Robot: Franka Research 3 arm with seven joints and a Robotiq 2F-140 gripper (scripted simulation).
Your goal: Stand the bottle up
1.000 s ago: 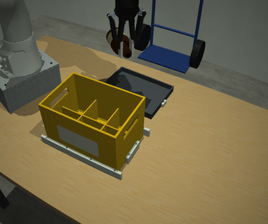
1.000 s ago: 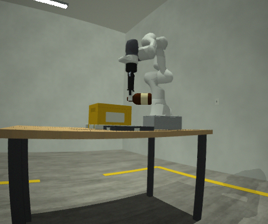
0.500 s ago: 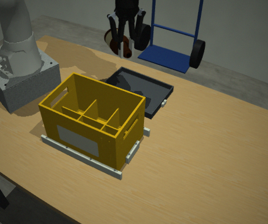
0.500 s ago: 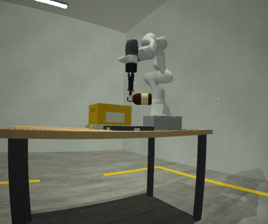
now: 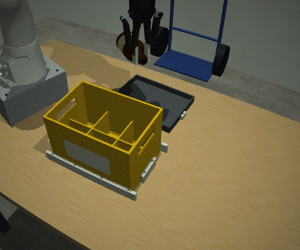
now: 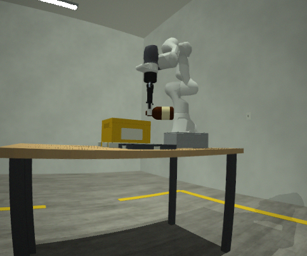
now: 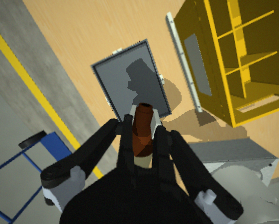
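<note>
transport step is in hand: the bottle (image 6: pixel 162 113) hangs high in the air, well above the tray (image 5: pixel 169 102), carried horizontally. the pincer (image 6: pixel 149 111) points straight down and is clenched on the bottle's neck end; the body sticks out sideways toward the arm's pedestal (image 6: pixel 186 139). in the wrist view the neck (image 7: pixel 142 131) sits between the two fingers, with the tray seen far below and slightly ahead.

location of parts: the tray lies flat on the surface (image 5: pixel 231 173), just beside the crate (image 5: pixel 101 136), on the side away from the crate's label face. the crate is not touched by the arm. a blue hand truck (image 5: pixel 188 62) stands on the floor behind.

next move, as judged: the bottle is still on its side, so the wrist needs to rotate until the base points down. then lower over a bare part of the tray, keeping away from the raised rim and from the crate wall. both tray and crate stand loose, so any sideways push would shift them. release only once the base rests flat; a tilted base would probably let the bottle topple again.

markings: the bottle carries a cream band (image 6: pixel 165 113), and the crate carries a grey panel (image 5: pixel 87 156). no writing or brand can be read on either.
</note>
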